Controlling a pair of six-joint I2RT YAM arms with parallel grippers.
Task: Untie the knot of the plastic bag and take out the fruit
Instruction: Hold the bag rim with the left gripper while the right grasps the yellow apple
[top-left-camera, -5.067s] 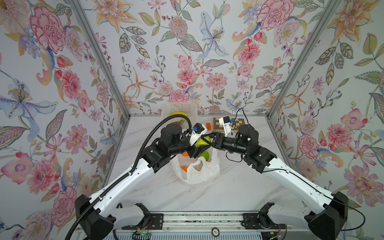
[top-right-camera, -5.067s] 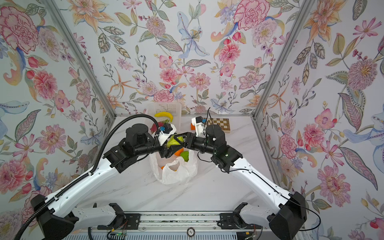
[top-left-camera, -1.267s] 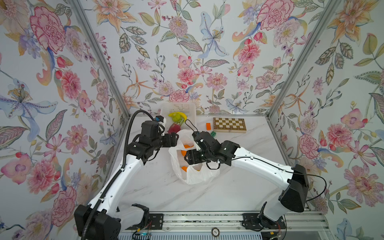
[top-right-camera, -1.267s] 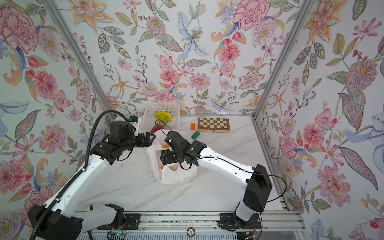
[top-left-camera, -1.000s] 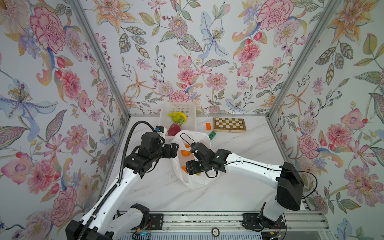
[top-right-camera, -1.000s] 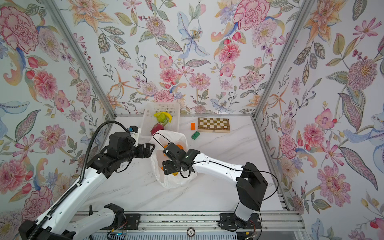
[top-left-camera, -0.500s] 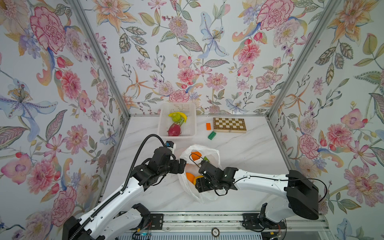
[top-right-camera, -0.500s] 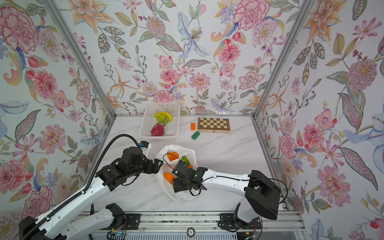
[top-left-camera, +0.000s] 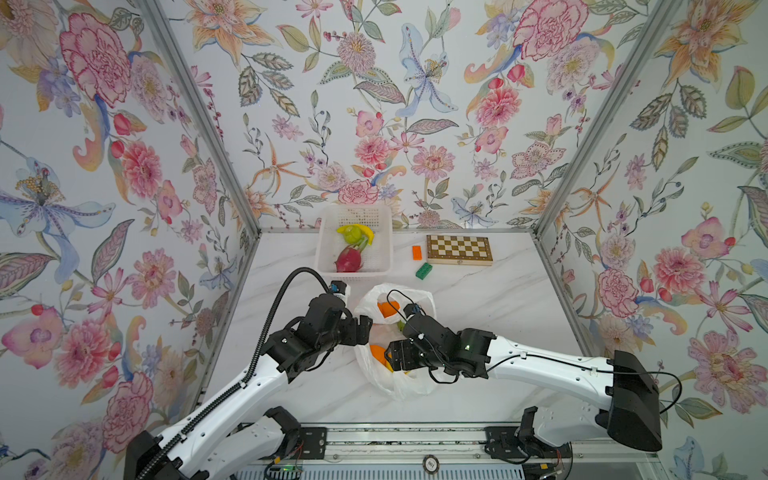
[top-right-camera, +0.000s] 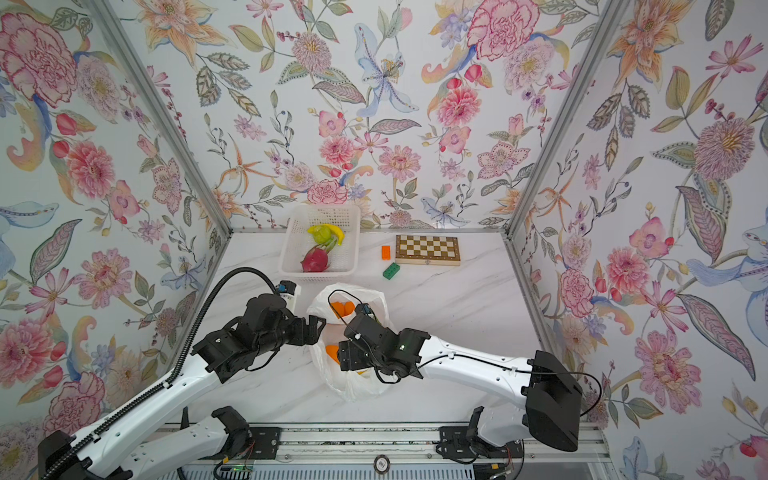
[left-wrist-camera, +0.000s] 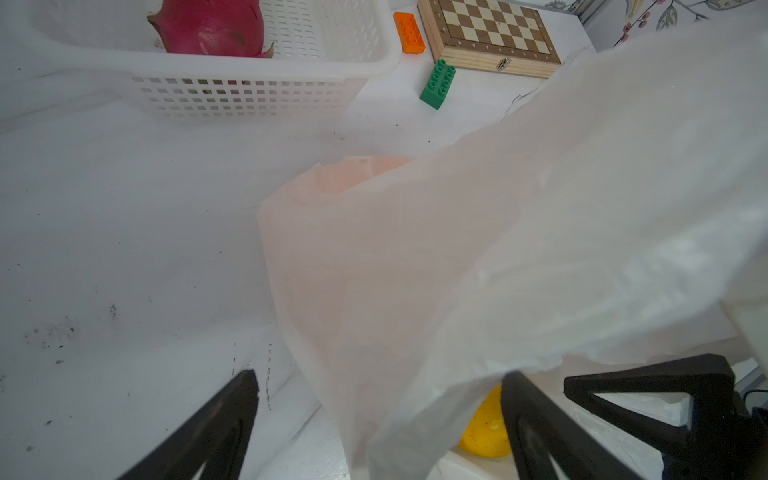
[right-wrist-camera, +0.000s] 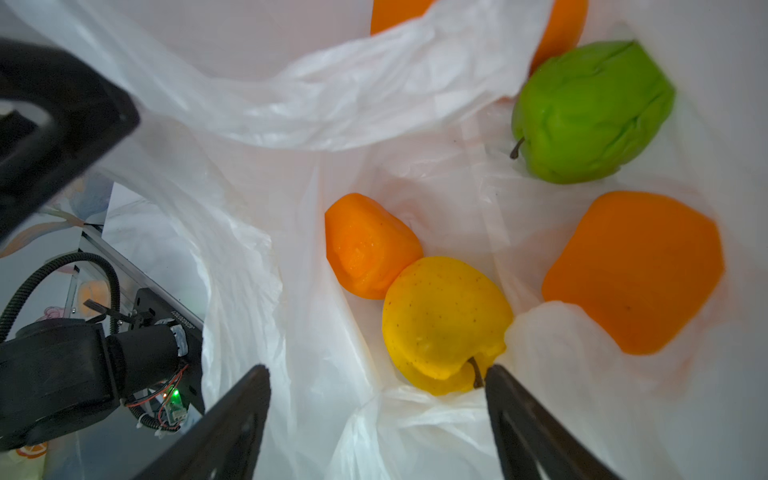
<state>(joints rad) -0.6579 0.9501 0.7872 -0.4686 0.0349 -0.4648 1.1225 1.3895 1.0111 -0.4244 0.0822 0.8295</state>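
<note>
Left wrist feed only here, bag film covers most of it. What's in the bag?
Observer: Right wrist view shows oranges, a green fruit and a yellow fruit loose in the opened plastic bag.
Operator: Right claw status?
Observer: The right claw is open at the bag's mouth, gripping nothing; the yellow fruit lies by one fingertip.
Operator: Anything in the basket behind the dragon fruit?
Observer: Yes, in both top views a banana lies there.

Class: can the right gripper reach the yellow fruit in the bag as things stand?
Probably yes: the plastic bag is open; the right gripper, jaws apart, hangs over the uncovered yellow fruit.
</note>
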